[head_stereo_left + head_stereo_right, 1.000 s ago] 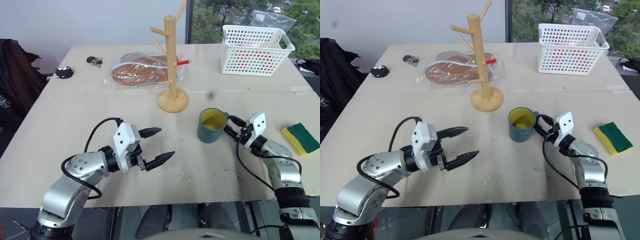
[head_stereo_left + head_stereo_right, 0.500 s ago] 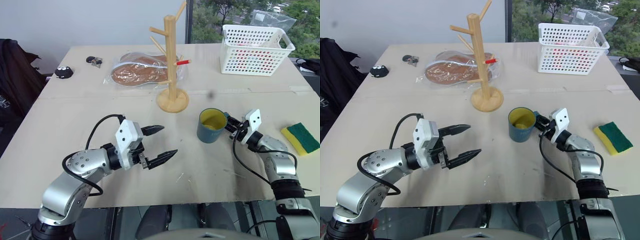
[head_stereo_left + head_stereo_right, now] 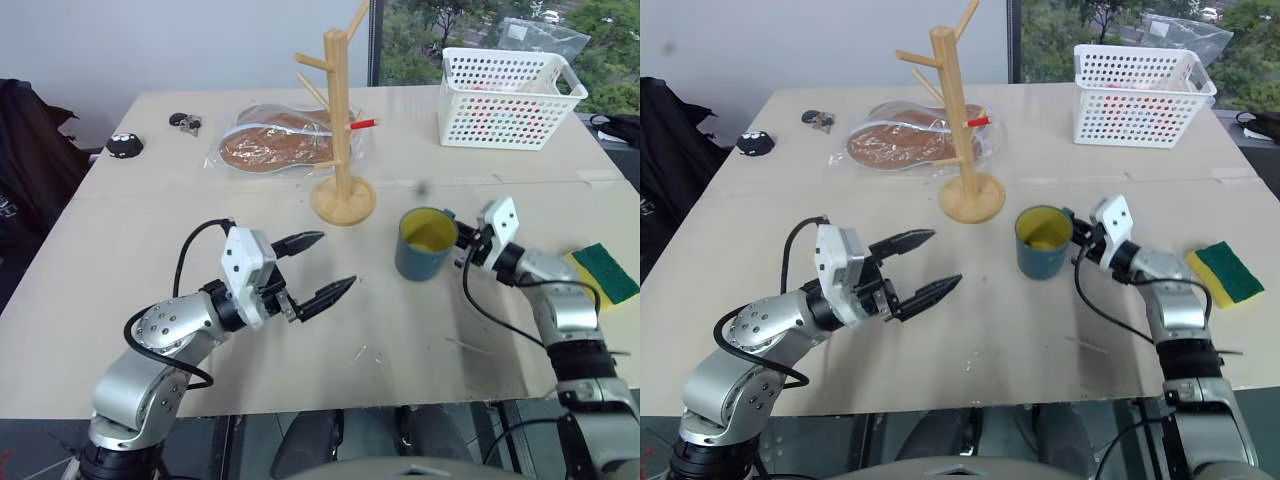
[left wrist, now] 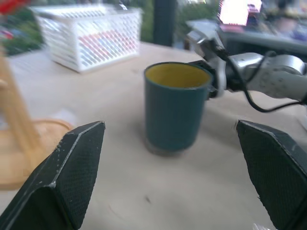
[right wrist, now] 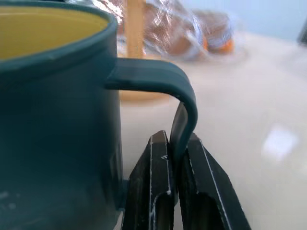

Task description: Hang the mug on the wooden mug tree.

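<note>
Gripping teal mug, yellow inside, loop handle

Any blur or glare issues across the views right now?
Left wrist view: the mug is fairly sharp, while the white basket and the wooden mug tree are soft. Right wrist view: the handle and fingers are sharp, the bagged item behind is blurred, with a pale glare patch on the table.

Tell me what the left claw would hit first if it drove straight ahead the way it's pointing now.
Most likely the teal mug: the left wrist view looks along the open left claw and the mug stands dead centre between its fingers, with bare table before it. The right claw, clamped on the mug's handle, sits just behind.
</note>
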Robot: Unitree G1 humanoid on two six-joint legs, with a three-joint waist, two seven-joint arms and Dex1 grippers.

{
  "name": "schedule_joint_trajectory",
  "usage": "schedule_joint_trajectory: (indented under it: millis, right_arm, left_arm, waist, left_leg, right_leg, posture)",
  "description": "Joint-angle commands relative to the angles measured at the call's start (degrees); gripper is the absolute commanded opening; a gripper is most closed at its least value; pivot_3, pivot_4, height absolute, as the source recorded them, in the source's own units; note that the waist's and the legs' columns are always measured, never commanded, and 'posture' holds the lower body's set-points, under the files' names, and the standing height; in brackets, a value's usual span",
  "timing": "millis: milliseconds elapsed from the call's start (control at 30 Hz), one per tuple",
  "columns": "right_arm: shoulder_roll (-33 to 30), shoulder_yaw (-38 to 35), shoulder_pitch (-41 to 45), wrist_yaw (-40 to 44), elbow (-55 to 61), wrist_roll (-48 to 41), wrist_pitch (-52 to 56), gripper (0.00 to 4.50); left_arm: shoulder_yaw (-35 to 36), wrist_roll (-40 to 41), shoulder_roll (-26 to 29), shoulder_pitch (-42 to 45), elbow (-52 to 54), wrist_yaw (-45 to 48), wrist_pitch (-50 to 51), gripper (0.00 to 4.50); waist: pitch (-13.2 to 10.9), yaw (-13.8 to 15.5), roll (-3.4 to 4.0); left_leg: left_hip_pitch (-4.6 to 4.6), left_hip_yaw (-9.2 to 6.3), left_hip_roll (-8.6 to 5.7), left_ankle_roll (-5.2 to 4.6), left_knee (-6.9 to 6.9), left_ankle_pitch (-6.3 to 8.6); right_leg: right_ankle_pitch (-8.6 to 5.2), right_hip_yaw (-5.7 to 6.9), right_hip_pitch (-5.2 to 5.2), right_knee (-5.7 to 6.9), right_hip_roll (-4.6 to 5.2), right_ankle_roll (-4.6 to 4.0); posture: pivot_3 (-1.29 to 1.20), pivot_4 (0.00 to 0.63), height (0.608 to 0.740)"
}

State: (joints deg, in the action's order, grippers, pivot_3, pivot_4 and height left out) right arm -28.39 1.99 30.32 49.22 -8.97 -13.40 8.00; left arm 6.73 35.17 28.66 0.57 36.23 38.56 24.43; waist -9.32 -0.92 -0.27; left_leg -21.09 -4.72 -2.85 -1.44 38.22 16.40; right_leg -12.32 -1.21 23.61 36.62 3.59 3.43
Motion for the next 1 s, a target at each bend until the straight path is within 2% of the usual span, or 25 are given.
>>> schedule_joint_trajectory:
  millis: [33, 133, 233, 500, 700, 1000]
  right_arm:
    - [-3.9, 3.3, 8.3, 3.3, 4.9, 3.4, 3.5, 0.03]
    - [-6.2, 6.0, 17.7, 6.1, 2.1, 6.1, 5.0, 0.03]
    - [-7.1, 9.0, 27.5, 10.4, -3.8, 9.0, 2.0, 0.03]
    - [-3.9, 12.4, 46.0, 18.8, -30.6, 14.0, -15.8, 0.03]
    - [-1.0, 13.1, 52.9, 20.9, -44.4, 17.1, -24.5, 0.03]
    - [2.6, 12.5, 57.4, 19.1, -51.9, 19.6, -28.3, 0.03]
  left_arm:
    - [3.2, 0.9, -2.4, 0.1, -0.7, -1.8, -4.3, 4.50]
    - [4.6, 0.8, -5.0, 0.0, -1.8, -2.8, -7.1, 4.50]
    - [4.8, 0.8, -7.9, 0.0, -2.5, -3.8, -10.0, 4.50]
    - [1.5, -4.2, -14.7, 0.4, -1.7, -8.1, -17.2, 4.50]
    - [-0.2, -6.1, -16.4, 0.5, -1.3, -10.2, -19.8, 4.50]
    - [-1.1, -7.1, -17.2, 0.0, -1.7, -11.8, -22.0, 4.50]
  waist:
    - [0.0, 0.2, -0.02]
    - [0.0, 0.2, -0.04]
    - [0.0, 0.2, -0.01]
    - [0.0, 0.3, -0.05]
    - [0.0, 0.1, -0.03]
    - [0.0, 0.2, -0.02]
  left_leg:
    - [-0.03, -0.03, 0.00, 0.07, 0.00, -0.04]
    - [-0.16, -0.07, 0.00, 0.09, 0.00, -0.05]
    - [-0.31, -0.10, -0.02, 0.11, 0.00, -0.06]
    - [-0.93, -0.24, -0.08, 0.10, -0.04, -0.04]
    - [-0.93, -0.21, -0.07, 0.10, -0.18, -0.04]
    - [-0.94, -0.17, -0.07, 0.10, -0.19, -0.05]
  right_leg:
    - [0.00, 0.04, 0.01, -0.01, 0.00, -0.01]
    - [0.00, 0.12, 0.09, -0.04, 0.02, -0.01]
    - [0.01, 0.15, 0.16, -0.18, 0.04, -0.01]
    - [0.07, 0.32, 0.61, -0.51, 0.35, -0.03]
    - [0.07, 0.29, 0.69, -0.55, 0.35, -0.03]
    - [0.07, 0.23, 0.77, -0.44, 0.33, -0.04]
  posture:
    - [0.00, 0.150, 0.740]
    - [0.00, 0.150, 0.740]
    - [0.00, 0.150, 0.740]
    - [0.00, 0.150, 0.740]
    - [0.00, 0.150, 0.740]
    - [0.00, 0.150, 0.740]
